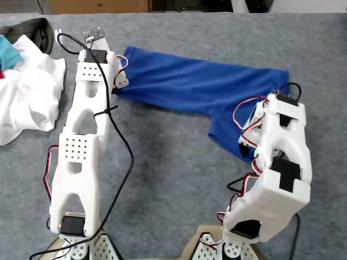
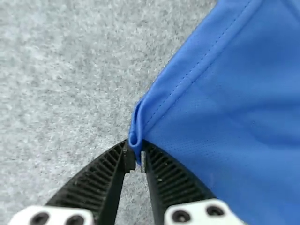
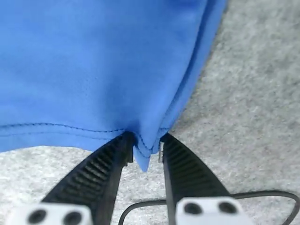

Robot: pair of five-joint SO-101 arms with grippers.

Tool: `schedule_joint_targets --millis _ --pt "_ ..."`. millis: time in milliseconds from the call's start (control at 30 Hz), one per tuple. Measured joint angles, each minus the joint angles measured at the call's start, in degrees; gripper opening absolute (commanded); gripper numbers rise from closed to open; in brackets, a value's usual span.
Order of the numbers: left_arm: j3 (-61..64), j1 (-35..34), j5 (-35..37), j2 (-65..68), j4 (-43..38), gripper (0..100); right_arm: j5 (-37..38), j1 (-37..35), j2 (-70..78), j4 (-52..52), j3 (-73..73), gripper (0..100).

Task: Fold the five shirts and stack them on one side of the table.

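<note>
Blue shirt [image 1: 200, 86] pinched at one end.

We see it spread across the far half of the grey table [image 1: 162, 179], bent in an L. Our left gripper [image 2: 136, 160] has its jaws closed tight on a rolled hem corner at one end; our right gripper [image 3: 144, 144] has its jaws part open around a pointed corner at the other. We judge this cloth light, thin and limp, perhaps a touch slick, so it will sag between the two holds rather than keep any shape, and stitched hem corners like these look the surest places to take it. A heap of other shirts [image 1: 27, 92] sits on the left arm's outer side.
</note>
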Motion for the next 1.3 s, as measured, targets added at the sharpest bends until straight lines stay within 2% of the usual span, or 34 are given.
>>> schedule_joint_targets --millis 200,467,1000,1300 --pt "0.0 0.0 0.0 0.0 0.0 2 -1.1 -0.7 0.0 1.0 0.0 11.2" --pt "0.0 0.0 0.0 0.0 0.0 2 -3.5 -6.4 0.0 3.8 0.0 11.2" --pt "0.0 0.0 0.0 0.0 0.0 2 -4.2 -6.8 0.0 2.5 0.0 11.2" --pt "0.0 0.0 0.0 0.0 0.0 2 -7.6 -11.1 0.0 4.6 0.0 11.2"
